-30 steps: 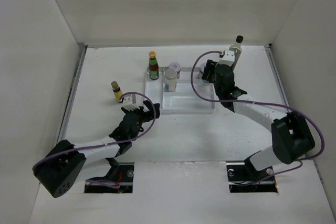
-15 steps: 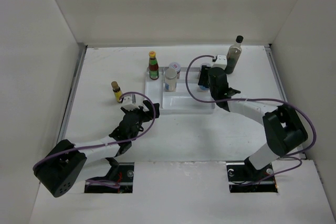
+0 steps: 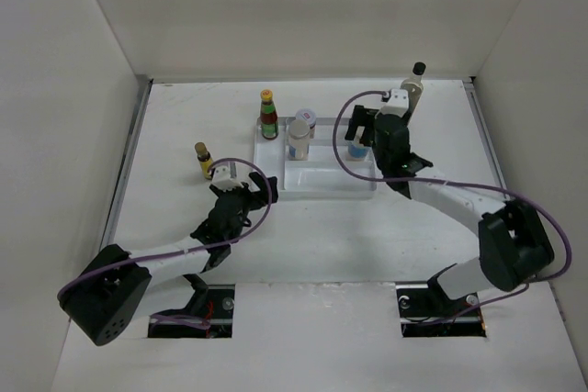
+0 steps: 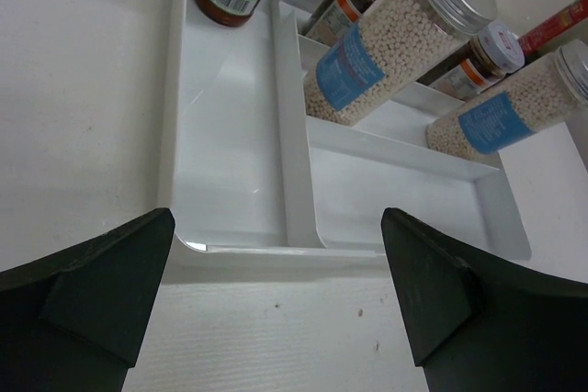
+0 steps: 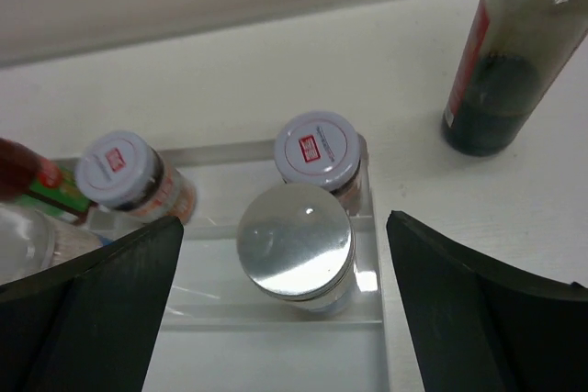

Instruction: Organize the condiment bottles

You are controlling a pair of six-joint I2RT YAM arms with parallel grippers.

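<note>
White tray (image 4: pixel 230 172) | L gripper (image 4: pixel 277 222) released, empty, facing it | R gripper (image 5: pixel 282 225) released over silver-lidded shaker (image 5: pixel 296 247)

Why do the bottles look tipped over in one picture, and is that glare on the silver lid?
Left wrist view: the angled wide lens leans the shakers; the top view shows them standing. Right wrist view: yes, the silver lid catches a reflection. Top view: soft, even light, faint shadows.

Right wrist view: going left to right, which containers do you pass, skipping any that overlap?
Short white-lidded jar on the left → clear shaker with silver lid → tall dark glass bottle.
</note>
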